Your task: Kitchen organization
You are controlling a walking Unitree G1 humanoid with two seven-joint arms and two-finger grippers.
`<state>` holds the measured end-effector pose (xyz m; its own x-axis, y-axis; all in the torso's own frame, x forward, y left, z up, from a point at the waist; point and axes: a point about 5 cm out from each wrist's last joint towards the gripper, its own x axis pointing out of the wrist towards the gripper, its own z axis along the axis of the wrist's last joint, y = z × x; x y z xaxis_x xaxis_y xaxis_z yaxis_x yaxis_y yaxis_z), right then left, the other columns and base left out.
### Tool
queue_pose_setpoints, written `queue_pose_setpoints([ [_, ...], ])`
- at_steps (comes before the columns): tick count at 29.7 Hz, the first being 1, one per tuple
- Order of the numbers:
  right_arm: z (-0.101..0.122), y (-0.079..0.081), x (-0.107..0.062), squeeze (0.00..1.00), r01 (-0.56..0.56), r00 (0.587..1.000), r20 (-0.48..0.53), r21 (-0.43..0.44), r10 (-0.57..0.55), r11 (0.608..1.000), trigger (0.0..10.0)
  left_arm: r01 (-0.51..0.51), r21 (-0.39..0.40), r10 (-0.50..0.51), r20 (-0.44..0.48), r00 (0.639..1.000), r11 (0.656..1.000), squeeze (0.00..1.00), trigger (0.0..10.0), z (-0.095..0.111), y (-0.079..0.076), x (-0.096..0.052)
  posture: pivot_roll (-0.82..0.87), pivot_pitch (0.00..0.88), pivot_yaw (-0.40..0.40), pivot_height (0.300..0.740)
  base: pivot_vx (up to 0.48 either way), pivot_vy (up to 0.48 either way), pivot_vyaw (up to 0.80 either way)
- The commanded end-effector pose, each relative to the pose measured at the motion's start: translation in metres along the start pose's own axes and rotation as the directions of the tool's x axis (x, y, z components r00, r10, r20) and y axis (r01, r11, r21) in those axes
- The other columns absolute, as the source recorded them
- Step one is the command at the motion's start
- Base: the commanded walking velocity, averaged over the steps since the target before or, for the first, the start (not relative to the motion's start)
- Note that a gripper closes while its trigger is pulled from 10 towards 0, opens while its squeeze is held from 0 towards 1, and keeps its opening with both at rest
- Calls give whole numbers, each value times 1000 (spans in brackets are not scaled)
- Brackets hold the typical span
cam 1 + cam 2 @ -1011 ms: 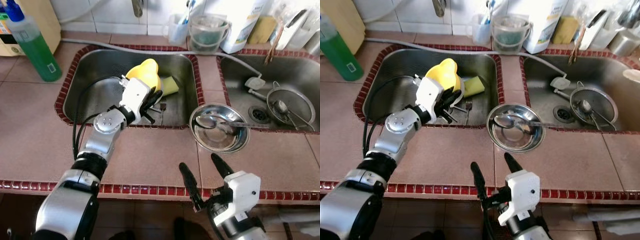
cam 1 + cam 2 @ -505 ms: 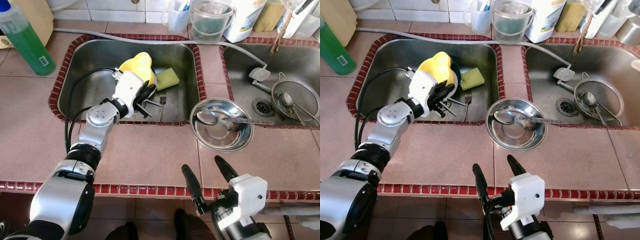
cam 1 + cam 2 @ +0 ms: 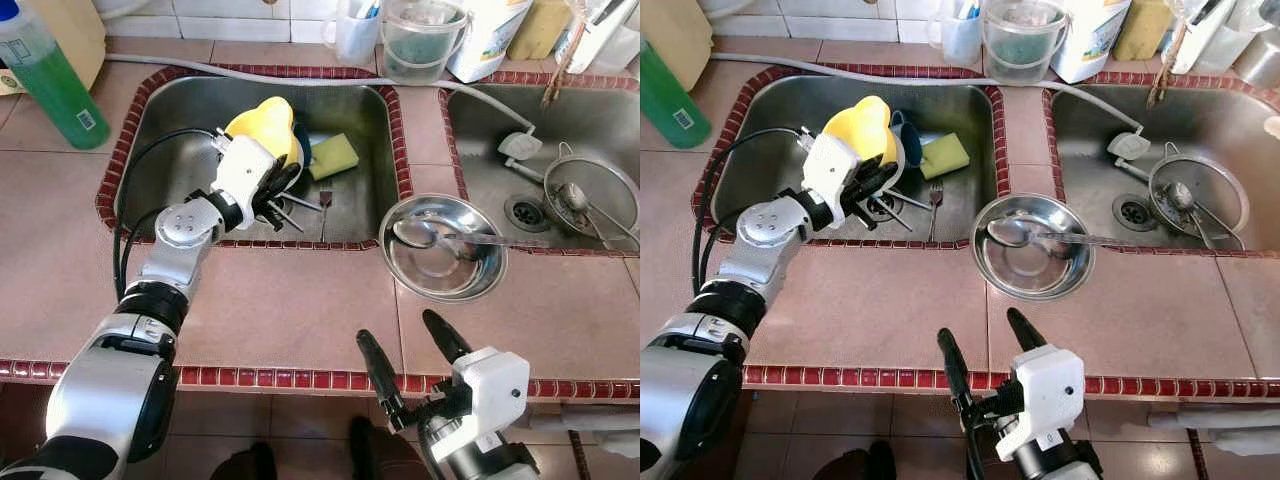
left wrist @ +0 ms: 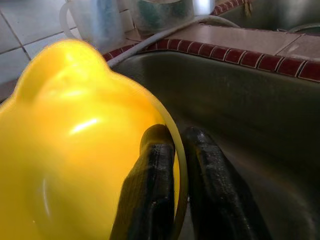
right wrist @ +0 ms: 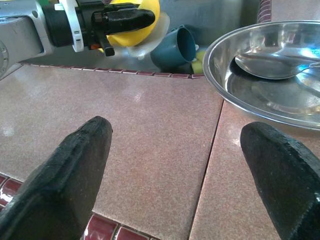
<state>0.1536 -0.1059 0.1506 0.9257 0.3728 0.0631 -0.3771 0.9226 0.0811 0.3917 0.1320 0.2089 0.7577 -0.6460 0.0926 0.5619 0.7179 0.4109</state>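
A yellow plastic bowl [image 3: 262,122] is tipped up in the left sink [image 3: 180,120]. My left gripper [image 3: 280,185] is shut on its rim; in the left wrist view the two black fingers [image 4: 155,165] pinch the yellow edge [image 4: 75,150]. Behind the bowl sits a blue cup [image 3: 908,135], with a yellow-green sponge [image 3: 335,155] beside it and a fork [image 3: 324,205] and other cutlery on the sink floor. My right gripper [image 3: 397,328] hangs open over the counter's front edge, with nothing between its fingers [image 5: 75,165].
A steel bowl [image 3: 440,280] holding a spoon [image 3: 415,235] rests on the counter between the sinks. The right sink holds a strainer [image 3: 590,200]. A green bottle [image 3: 55,80] stands at the back left, and a clear jug [image 3: 420,40] and a hose [image 3: 300,82] lie behind the sinks.
My left gripper has drawn the yellow bowl to the left, uncovering the blue cup behind it. The right gripper has stayed open in place.
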Motion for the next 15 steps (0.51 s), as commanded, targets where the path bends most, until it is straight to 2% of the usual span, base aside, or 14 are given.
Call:
queue_pose_setpoints([
  [1,1,2,-2,0,-12,1000,-3,2,12,1000,10000,22,1,-22,14,1000,1000,1000,10000,3,2,1,-360,287,14,732,0,0,0],
  [15,0,0,2,0,-8,1000,8,-1,8,1000,10000,32,6,-32,23,999,999,1000,10000,6,5,0,-350,283,15,732,0,0,0],
])
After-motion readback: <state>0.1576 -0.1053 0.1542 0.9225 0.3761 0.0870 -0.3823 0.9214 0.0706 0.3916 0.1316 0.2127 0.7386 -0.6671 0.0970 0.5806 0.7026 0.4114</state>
